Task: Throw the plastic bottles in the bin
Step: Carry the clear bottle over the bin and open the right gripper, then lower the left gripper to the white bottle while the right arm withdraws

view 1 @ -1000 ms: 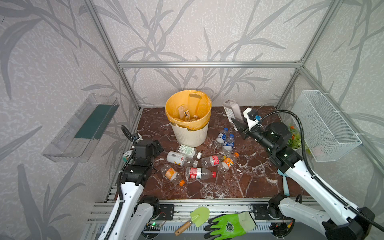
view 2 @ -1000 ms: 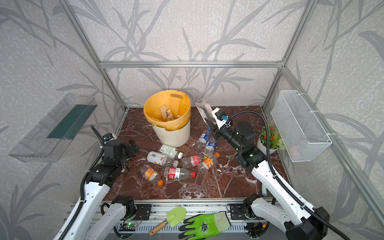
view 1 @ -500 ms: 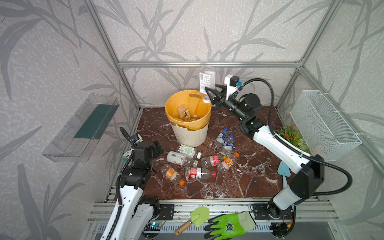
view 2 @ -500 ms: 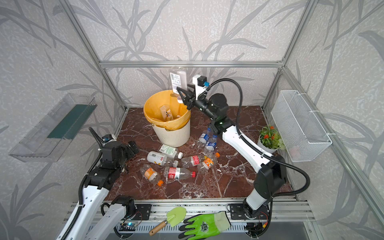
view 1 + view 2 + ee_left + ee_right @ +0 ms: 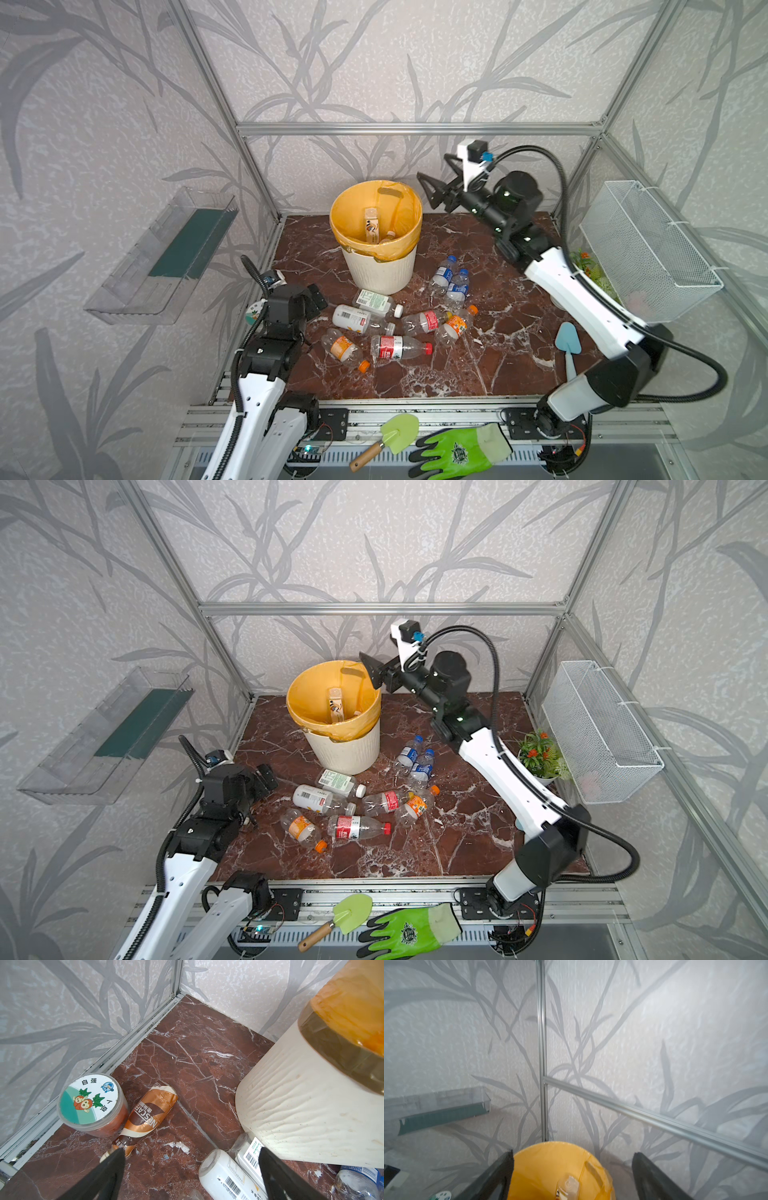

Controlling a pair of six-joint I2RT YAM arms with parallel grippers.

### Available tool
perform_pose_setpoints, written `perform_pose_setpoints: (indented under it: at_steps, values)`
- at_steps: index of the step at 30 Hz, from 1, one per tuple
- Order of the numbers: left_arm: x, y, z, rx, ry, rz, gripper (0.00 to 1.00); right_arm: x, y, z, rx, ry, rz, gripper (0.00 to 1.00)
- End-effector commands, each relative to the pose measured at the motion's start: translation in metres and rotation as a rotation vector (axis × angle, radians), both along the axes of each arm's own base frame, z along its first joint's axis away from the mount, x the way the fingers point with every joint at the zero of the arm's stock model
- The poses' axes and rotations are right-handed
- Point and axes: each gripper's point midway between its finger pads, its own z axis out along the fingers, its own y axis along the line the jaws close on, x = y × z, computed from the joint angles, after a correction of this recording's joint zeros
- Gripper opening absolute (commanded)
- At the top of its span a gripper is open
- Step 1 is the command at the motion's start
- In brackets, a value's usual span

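**Bottle released: right pincer empty above the bin**

Half a second ago the right pincer (image 5: 572, 1154) held a white-labelled bottle high over the bin (image 5: 382, 270). Now its jaws are spread with nothing between them, just beyond the bin's rim. The bottle is gone from the air and has not landed on the desk (image 5: 498, 332) beside the bin, so it most likely dropped in among the bottles inside (image 5: 371, 224). That is one more done, and this arm is free to fetch another. Eight bottles (image 5: 399, 347) lie loose in front of the bin, and a brown coffee bottle (image 5: 145, 1113) touches the jar (image 5: 91, 1103) by the wall. The left pincer (image 5: 191, 1150) is spread and empty, low over the desk near that coffee bottle.
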Motion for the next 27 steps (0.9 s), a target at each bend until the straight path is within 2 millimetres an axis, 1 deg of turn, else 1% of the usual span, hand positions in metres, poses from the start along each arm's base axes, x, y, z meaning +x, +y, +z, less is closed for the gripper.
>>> perform_pose_setpoints:
  at_steps: [1, 4, 7, 11, 14, 17, 19, 21, 23, 27]
  values:
    - [-0.002, 0.001, 0.011, 0.009, -0.019, 0.0, 0.99, -0.019, -0.023, 0.007, -0.024, -0.071, -0.083, 0.9]
    - [-0.002, 0.0, 0.01, 0.005, -0.015, -0.006, 0.99, -0.016, -0.037, -0.021, -0.029, 0.004, -0.12, 0.9]
    - [-0.003, -0.002, 0.006, -0.001, -0.007, -0.008, 0.99, -0.015, -0.04, -0.062, -0.034, 0.095, -0.118, 0.9]
    - [-0.003, -0.004, 0.0, -0.013, 0.013, -0.013, 0.99, -0.019, -0.039, -0.125, -0.064, 0.208, -0.093, 0.9]
    - [-0.002, -0.009, -0.006, -0.022, 0.033, -0.029, 0.99, -0.024, -0.043, -0.17, -0.064, 0.285, -0.091, 0.9]
    - [-0.003, -0.014, -0.015, -0.042, 0.056, -0.041, 0.99, -0.027, -0.05, -0.214, -0.07, 0.378, -0.115, 0.89]
    - [-0.005, -0.02, -0.023, -0.07, 0.087, -0.045, 0.99, -0.028, -0.059, -0.236, -0.065, 0.429, -0.155, 0.89]
    - [-0.009, -0.028, -0.033, -0.116, 0.122, -0.039, 0.99, -0.03, -0.068, -0.253, -0.064, 0.465, -0.199, 0.89]
    - [-0.011, -0.038, -0.042, -0.171, 0.138, -0.031, 0.99, -0.031, -0.077, -0.265, -0.066, 0.491, -0.241, 0.89]
    - [-0.012, -0.06, -0.053, -0.26, 0.13, -0.024, 0.98, -0.03, -0.091, -0.274, -0.07, 0.509, -0.295, 0.9]
